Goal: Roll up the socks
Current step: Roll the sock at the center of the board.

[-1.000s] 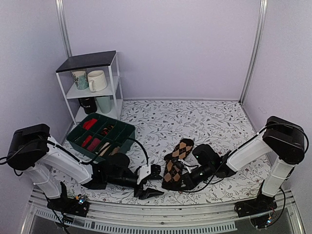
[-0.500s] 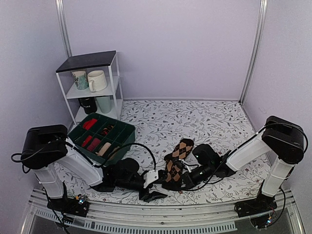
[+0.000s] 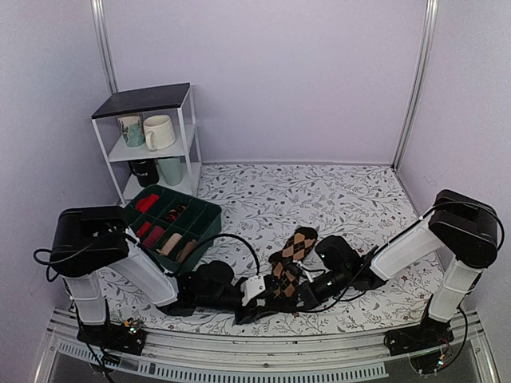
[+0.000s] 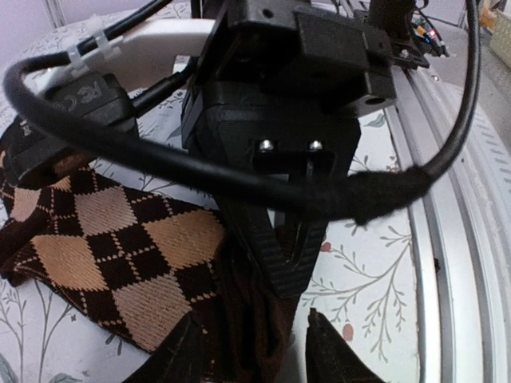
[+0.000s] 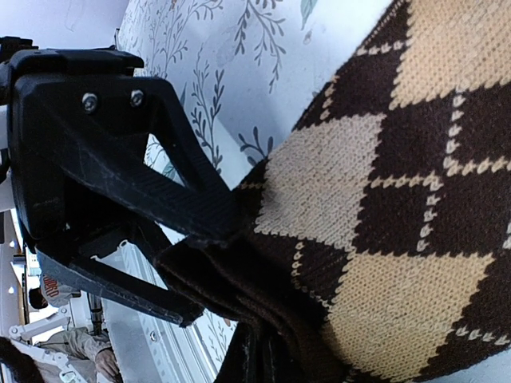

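Observation:
A pair of brown and tan argyle socks (image 3: pixel 294 249) lies stacked on the floral table near the front edge. Its dark brown cuff (image 4: pixel 254 315) points toward the rail. My right gripper (image 3: pixel 298 297) is shut on this cuff; in the right wrist view (image 5: pixel 267 357) its fingers pinch the folded dark edge. My left gripper (image 3: pixel 257 308) is open, and in the left wrist view (image 4: pixel 251 351) its two fingertips stand one on each side of the cuff, just below the right gripper's finger (image 4: pixel 287 255). The argyle part shows in the left wrist view (image 4: pixel 120 239) and the right wrist view (image 5: pixel 399 199).
A green divided tray (image 3: pixel 209 214) with rolled socks stands at the left. A white shelf (image 3: pixel 152 132) with mugs is behind it. The metal front rail (image 3: pixel 263 355) runs close below both grippers.
My left gripper has moved right along the front edge until its open fingers straddle the sock cuff. The right gripper has kept its hold and barely moved.

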Controlling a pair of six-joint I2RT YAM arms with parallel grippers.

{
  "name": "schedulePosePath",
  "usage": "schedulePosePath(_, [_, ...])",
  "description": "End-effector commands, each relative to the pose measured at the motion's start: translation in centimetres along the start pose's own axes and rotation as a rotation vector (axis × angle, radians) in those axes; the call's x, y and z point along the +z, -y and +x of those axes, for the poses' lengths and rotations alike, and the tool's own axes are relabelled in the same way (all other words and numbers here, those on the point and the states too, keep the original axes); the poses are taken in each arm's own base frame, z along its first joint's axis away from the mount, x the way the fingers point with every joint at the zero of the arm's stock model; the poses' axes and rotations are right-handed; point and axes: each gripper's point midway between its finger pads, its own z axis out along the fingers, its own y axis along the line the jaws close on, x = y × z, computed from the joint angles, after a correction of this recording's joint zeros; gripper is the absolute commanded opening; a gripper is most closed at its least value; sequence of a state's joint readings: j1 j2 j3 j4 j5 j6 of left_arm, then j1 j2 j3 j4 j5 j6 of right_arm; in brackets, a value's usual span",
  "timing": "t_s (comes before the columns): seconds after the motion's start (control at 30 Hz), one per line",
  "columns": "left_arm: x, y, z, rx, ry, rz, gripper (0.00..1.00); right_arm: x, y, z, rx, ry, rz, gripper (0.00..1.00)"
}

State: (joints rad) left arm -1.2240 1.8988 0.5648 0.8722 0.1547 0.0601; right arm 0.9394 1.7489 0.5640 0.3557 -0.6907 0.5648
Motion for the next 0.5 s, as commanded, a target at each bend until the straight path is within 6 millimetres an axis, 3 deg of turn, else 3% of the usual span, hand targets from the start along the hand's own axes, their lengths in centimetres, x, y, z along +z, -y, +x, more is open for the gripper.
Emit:
schedulePosePath(0.0, [0.4, 0.3, -0.9, 0.009, 0.030, 0.002, 0.41, 0.5, 2.2, 2.4, 0.086, -0.073, 0.054, 0.00])
schedulePosePath(0.17, [0.8, 0.5, -0.2, -0.009, 0.008, 0.016, 0.29, 0.5, 2.2, 2.5, 0.083, -0.071, 0.050, 0.00])
schedulePosePath(0.3, [1.2, 1.0, 0.5, -0.033, -0.016, 0.041, 0.09, 0.4, 2.0, 2.2, 0.075, -0.062, 0.043, 0.00])
schedulePosePath(0.47, [1.1, 0.9, 1.1, -0.069, -0.031, 0.035, 0.00, 0.4, 1.8, 2.1, 0.065, -0.059, 0.032, 0.00])
